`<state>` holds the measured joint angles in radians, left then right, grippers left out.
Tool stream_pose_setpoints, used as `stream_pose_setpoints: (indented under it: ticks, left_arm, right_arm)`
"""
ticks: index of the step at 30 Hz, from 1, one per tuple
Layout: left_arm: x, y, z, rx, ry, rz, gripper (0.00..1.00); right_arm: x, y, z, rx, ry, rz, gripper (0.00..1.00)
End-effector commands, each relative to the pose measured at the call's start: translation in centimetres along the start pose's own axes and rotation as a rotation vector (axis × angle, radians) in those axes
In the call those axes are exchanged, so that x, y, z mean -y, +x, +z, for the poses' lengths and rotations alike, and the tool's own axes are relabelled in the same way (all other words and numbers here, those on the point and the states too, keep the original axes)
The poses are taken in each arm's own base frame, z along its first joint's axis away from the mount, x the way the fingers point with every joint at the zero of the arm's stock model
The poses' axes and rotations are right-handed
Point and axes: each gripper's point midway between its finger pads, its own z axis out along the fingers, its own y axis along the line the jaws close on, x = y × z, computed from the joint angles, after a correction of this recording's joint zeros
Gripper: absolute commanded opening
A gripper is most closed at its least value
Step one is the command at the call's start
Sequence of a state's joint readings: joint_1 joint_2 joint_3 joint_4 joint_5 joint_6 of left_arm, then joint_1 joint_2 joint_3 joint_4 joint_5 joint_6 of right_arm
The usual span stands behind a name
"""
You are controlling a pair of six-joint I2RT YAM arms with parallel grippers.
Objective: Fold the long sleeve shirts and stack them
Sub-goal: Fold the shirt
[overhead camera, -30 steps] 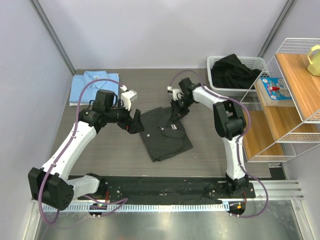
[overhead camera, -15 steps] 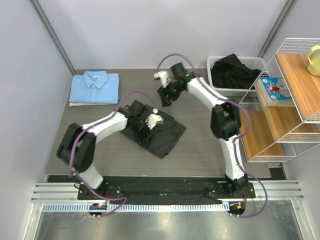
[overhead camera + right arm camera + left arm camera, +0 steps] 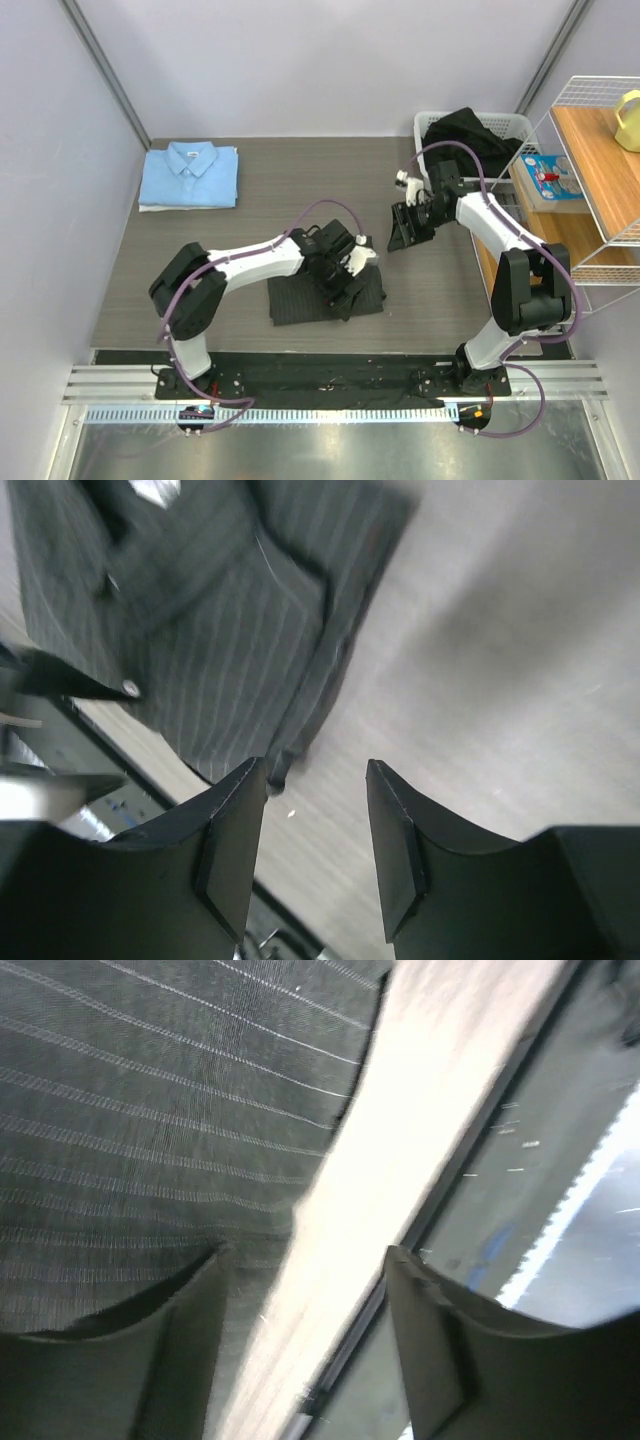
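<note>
Now, table (image 3: 440,300): I see both shirts lying on it, well apart and not yet stacked.
Striped shirt (image 3: 300,302): a dark folded rectangle at 6 o'clock, by the near edge. A second ago it lay skewed at the centre, already folded. It has since been turned straight and drawn toward me, so I judge its folding as good as done.
Blue shirt (image 3: 190,175): folded, collar showing, at 10 o'clock in the far corner. It has not moved. I reckon it is the base of the stack, so the striped one must still travel there.
Left gripper (image 3: 352,278): over the striped shirt's near edge, at about 5 o'clock, having swung across from its 9 o'clock side. My wrist view shows the jaws partly apart, with cloth beside one and bare table in the gap. I can see nothing pinched.
Right gripper (image 3: 403,228): it has backed off to 2 o'clock of the striped shirt, above bare table. Its jaws are partly apart and empty.
</note>
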<state>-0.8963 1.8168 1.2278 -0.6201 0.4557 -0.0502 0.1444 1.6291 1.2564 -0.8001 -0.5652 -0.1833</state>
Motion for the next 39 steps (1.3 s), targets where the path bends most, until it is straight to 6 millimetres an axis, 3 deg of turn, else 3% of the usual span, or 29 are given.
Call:
stream_pose_setpoints:
  ticks: [1,3,4,5,6,9,14,18,27,39]
  left_arm:
    - [1.6,-5.2,-7.4,0.256,0.056,-0.005,0.66]
    - [1.0,-4.1,-9.4,0.254,0.084,-0.019,0.68]
    - [-0.7,-3.9,-11.5,0.288,0.079,-0.025,0.68]
    - [-1.8,-3.3,-12.1,0.288,0.081,-0.037,0.67]
    - [-4.0,-1.8,-13.6,0.285,0.071,-0.110,0.67]
    - [-7.9,1.1,-15.5,0.260,0.034,-0.154,0.65]
    - [-12.6,3.8,-15.2,0.186,-0.022,-0.203,0.63]
    - [-15.1,4.0,-14.7,0.177,-0.034,-0.273,0.62]
    - [-17.6,3.9,-14.4,0.191,-0.038,-0.387,0.62]
    - [-17.9,5.6,-15.0,0.214,-0.007,-0.469,0.64]
  right_arm:
    - [-0.6,1.0,0.1,0.018,-0.034,0.043,0.50]
    - [-0.9,0.5,0.3,0.047,-0.052,0.063,0.50]
    - [-1.1,0.1,0.5,0.069,-0.070,0.063,0.49]
    - [-1.3,-0.1,0.6,0.075,-0.083,0.082,0.49]
    - [-1.4,-0.3,0.7,0.083,-0.093,0.086,0.49]
    - [-1.0,-0.8,1.8,0.091,-0.103,0.106,0.48]
    - [-0.2,-1.2,3.9,0.084,-0.105,0.117,0.47]
    - [0.6,-0.9,5.4,0.063,-0.097,0.124,0.48]
    - [0.3,-1.6,8.1,0.051,-0.113,0.118,0.48]
    - [-1.0,-1.9,10.4,0.014,-0.138,0.092,0.43]
